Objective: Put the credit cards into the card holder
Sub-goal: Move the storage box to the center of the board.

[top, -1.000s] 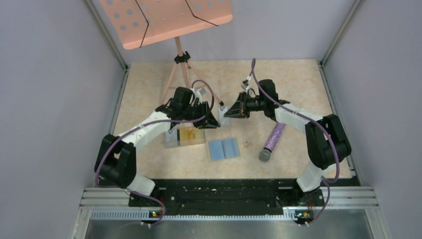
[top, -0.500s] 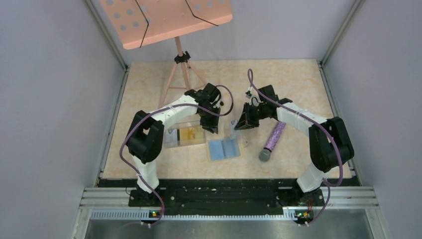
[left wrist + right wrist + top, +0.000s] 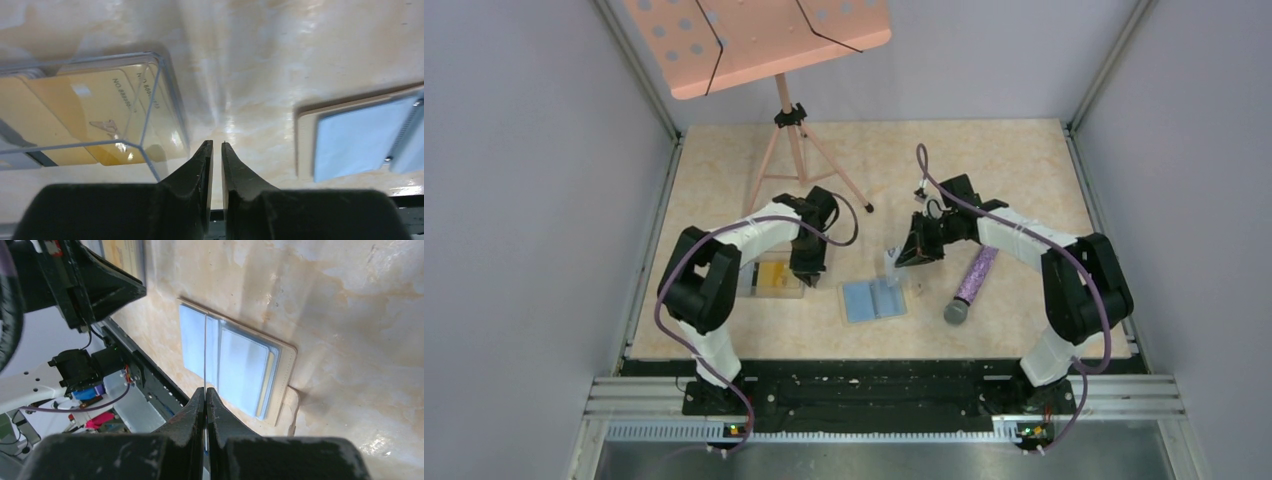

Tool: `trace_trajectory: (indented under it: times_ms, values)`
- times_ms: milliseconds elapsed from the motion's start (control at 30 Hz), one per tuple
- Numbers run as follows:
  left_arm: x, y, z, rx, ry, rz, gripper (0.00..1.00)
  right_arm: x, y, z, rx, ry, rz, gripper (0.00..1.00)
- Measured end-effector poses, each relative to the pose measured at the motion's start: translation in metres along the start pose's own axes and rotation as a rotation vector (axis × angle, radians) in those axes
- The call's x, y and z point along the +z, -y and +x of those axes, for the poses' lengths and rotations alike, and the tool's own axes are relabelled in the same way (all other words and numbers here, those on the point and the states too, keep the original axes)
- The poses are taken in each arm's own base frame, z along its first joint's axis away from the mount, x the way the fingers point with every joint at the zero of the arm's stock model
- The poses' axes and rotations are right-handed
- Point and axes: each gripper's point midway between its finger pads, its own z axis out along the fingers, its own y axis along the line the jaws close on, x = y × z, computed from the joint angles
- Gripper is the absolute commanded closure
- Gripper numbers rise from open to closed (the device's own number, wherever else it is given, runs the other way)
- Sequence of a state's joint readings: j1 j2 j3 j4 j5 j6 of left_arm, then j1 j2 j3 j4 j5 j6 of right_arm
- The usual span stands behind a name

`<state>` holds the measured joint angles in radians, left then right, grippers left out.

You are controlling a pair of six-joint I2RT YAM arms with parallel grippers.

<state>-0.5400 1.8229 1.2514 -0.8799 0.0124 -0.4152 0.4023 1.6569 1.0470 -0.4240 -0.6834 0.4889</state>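
1. The card holder lies open and flat on the counter, its light blue inside facing up.
2. The right pincer hangs just above the card holder. Its fingers are pressed tight on one credit card, which is seen edge-on as a thin line over the fold.
3. The left pincer sits to the left of the card holder. It is closed down to a sliver of a gap, with nothing between the fingers.
4. The gold cards wait in a clear box, which is also left of the card holder, just beyond the left pincer.
5. Judged from this, the step in hand is sliding the held card into a pocket. The pocketing itself is not yet done.
6. The next move calls for tilting the card close to flat, lining its leading edge with a pocket mouth, and then pushing along the pocket.
7. The wallet is loose on the counter, so it may skid under the push. The free left pincer could pin its near flap.
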Motion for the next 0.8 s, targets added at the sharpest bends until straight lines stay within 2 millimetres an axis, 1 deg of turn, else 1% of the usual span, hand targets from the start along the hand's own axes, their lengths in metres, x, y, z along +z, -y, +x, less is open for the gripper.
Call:
trace_trajectory:
  times_ms: [67,133,200,333,433,500,567,633,800]
  values:
    - [-0.003,-0.016,0.005,-0.031,-0.005,-0.019,0.83,0.004,0.000,0.003,-0.001,-0.012,0.000,1.00]
    - [-0.006,-0.024,0.003,-0.050,0.005,-0.025,0.83,0.008,-0.001,0.006,-0.007,-0.028,-0.003,1.00]
    - [-0.011,-0.026,0.000,-0.059,0.023,-0.019,0.83,0.011,-0.005,0.010,-0.018,-0.039,-0.012,1.00]
    - [-0.017,-0.011,-0.002,-0.058,0.035,0.056,0.83,0.015,-0.013,0.012,-0.054,-0.045,-0.043,1.00]
    - [-0.020,0.009,-0.006,-0.075,0.057,0.167,0.83,0.018,-0.014,0.014,-0.072,-0.045,-0.067,1.00]
    - [-0.021,0.021,-0.005,-0.090,0.063,0.238,0.84,0.019,-0.013,0.018,-0.076,-0.053,-0.077,1.00]
    - [-0.020,0.031,0.002,-0.116,0.054,0.307,0.86,0.022,-0.010,0.024,-0.076,-0.063,-0.087,1.00]
    - [-0.018,0.036,0.008,-0.134,0.042,0.341,0.88,0.024,-0.010,0.029,-0.079,-0.072,-0.098,1.00]
    - [-0.006,0.040,0.026,-0.173,-0.010,0.371,0.91,0.028,-0.015,0.034,-0.105,-0.080,-0.129,1.00]
